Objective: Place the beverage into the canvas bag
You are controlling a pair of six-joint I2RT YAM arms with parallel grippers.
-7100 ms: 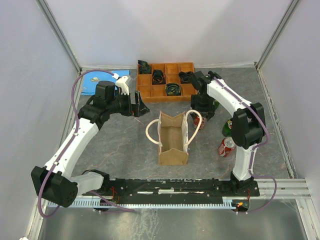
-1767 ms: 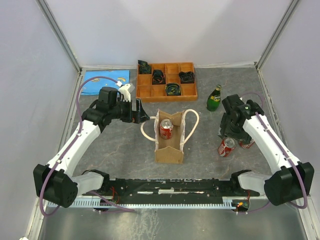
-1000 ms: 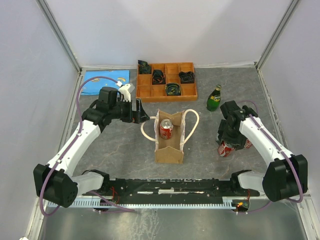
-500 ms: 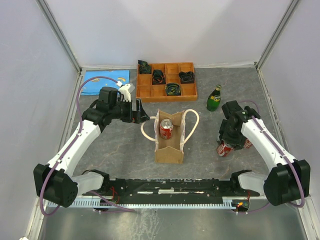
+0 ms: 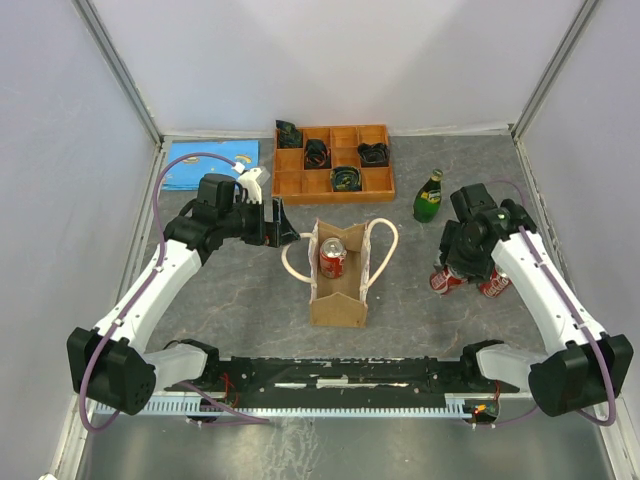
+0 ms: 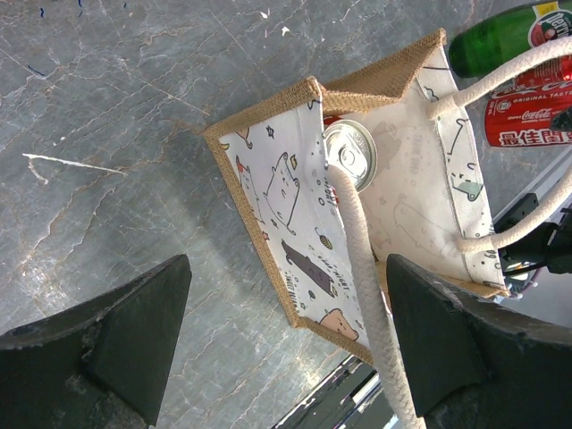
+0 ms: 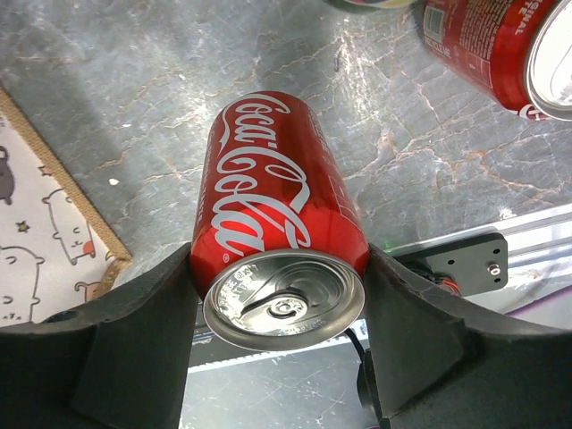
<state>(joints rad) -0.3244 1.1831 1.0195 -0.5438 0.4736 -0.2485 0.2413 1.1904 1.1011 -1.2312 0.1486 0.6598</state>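
The tan canvas bag (image 5: 338, 290) stands open in the middle of the table, with one red can (image 5: 332, 258) upright inside it. Its white patterned lining (image 6: 295, 214) and rope handle (image 6: 362, 250) fill the left wrist view. My left gripper (image 5: 281, 222) (image 6: 288, 268) hangs open just left of the bag, with nothing in it. To the right of the bag, my right gripper (image 5: 452, 268) (image 7: 279, 268) is shut on a red Coca-Cola can (image 5: 443, 282) (image 7: 277, 206). Both its fingers press the can's sides, low over the table.
A second red can (image 5: 493, 285) (image 7: 500, 45) lies right of the held one. A green bottle (image 5: 428, 196) stands behind it. The orange compartment tray (image 5: 290, 183) sits at the back, with a blue sheet (image 5: 205, 160) at the back left. The bag's corner (image 7: 54, 214) is close to the held can.
My right gripper has closed on the red can and drawn it slightly up and back, uncovering the second can. The left arm and the bag have not moved.
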